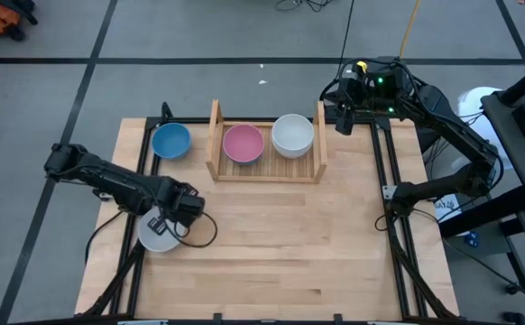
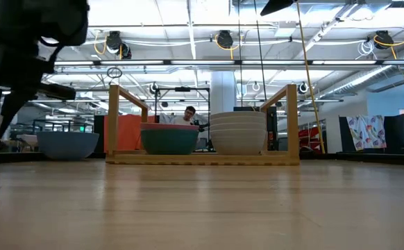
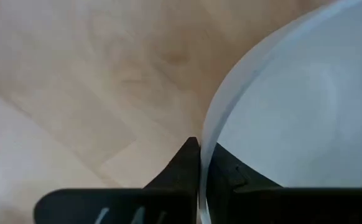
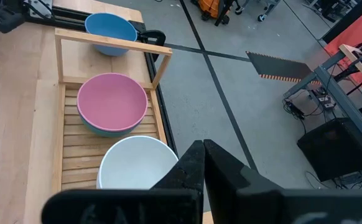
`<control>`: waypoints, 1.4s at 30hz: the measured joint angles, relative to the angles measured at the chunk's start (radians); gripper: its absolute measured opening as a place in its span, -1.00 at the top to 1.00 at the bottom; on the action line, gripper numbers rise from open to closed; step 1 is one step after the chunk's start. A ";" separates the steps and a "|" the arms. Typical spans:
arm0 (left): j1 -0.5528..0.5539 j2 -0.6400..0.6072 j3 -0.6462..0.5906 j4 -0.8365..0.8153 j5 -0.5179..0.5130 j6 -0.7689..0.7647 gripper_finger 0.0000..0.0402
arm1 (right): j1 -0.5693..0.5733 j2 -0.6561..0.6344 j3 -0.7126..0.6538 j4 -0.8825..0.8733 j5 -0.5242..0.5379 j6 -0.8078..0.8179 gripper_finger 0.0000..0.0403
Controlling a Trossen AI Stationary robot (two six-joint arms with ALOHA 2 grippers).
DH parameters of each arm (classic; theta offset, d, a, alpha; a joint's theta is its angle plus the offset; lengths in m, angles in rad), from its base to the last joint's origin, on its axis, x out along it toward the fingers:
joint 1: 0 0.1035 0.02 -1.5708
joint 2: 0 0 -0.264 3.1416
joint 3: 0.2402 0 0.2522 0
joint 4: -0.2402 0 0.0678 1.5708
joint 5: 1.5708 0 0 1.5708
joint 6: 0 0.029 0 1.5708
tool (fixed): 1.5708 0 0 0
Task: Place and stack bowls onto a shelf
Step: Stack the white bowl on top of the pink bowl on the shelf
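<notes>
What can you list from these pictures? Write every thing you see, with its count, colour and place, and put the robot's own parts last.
Shelf: one, light wood, far middle of the table.
Pink bowl: one, on the shelf's left part, stacked on a teal bowl.
White bowl stack: white, on the shelf's right part; count unclear.
Blue bowl: one, on the table left of the shelf.
White bowl: one, near the table's left edge.
Table: one, light wood.
Person: one, far behind the shelf.
Left gripper: shut on the white bowl's rim.
Right gripper: shut, beyond the shelf's right end.
</notes>
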State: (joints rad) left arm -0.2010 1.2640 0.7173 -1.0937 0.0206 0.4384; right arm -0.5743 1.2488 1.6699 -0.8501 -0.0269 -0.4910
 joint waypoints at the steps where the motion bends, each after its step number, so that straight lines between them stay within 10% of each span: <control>1: 0.015 0.000 0.009 -0.007 -0.007 -0.009 0.96 | 0.000 0.000 0.000 0.000 0.000 0.000 1.00; 17: 0.281 0.026 0.654 -0.217 -0.118 -0.423 0.97 | 0.000 0.000 0.000 0.009 0.000 -0.018 1.00; 26: 0.440 0.276 1.093 -0.249 -0.216 -0.508 0.97 | 0.000 0.000 0.000 0.008 0.058 -0.045 1.00; 42: 0.799 0.738 1.468 -0.419 0.039 -0.516 0.97 | -0.001 -0.008 0.000 0.008 0.135 -0.098 1.00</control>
State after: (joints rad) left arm 0.5975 2.0015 2.1851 -1.5130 0.0596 -0.0772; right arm -0.5755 1.2408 1.6699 -0.8425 0.1081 -0.5886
